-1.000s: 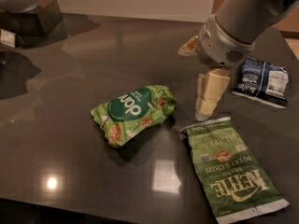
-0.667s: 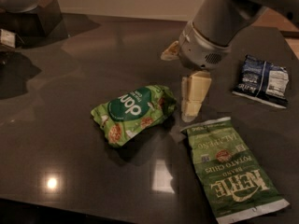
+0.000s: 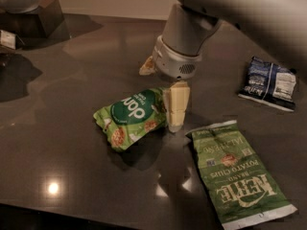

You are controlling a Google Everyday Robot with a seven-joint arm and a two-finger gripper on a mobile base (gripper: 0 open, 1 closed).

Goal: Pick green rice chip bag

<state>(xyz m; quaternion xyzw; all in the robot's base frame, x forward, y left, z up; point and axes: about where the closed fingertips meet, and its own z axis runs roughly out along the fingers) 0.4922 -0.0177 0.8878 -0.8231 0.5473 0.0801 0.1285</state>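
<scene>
The green rice chip bag [image 3: 132, 118] is puffy and bright green with a dark green round logo. It lies on the dark table [image 3: 72, 80] near the middle. My gripper [image 3: 161, 86] is open over the bag's right end. Its near cream finger [image 3: 176, 105] hangs above the table at the bag's right edge. Its far finger [image 3: 147, 66] shows behind the bag's upper right. The fingers are wide apart and hold nothing. The near finger hides the bag's far right corner.
A flat olive-green Kettle chips bag [image 3: 239, 172] lies to the front right of the gripper. A small dark blue bag [image 3: 269, 83] lies at the right edge. A bowl on a dark block [image 3: 24, 13] stands at the back left.
My arm has moved left and down, from beside the blue bag to the green rice chip bag's right end. The bags have not moved.
</scene>
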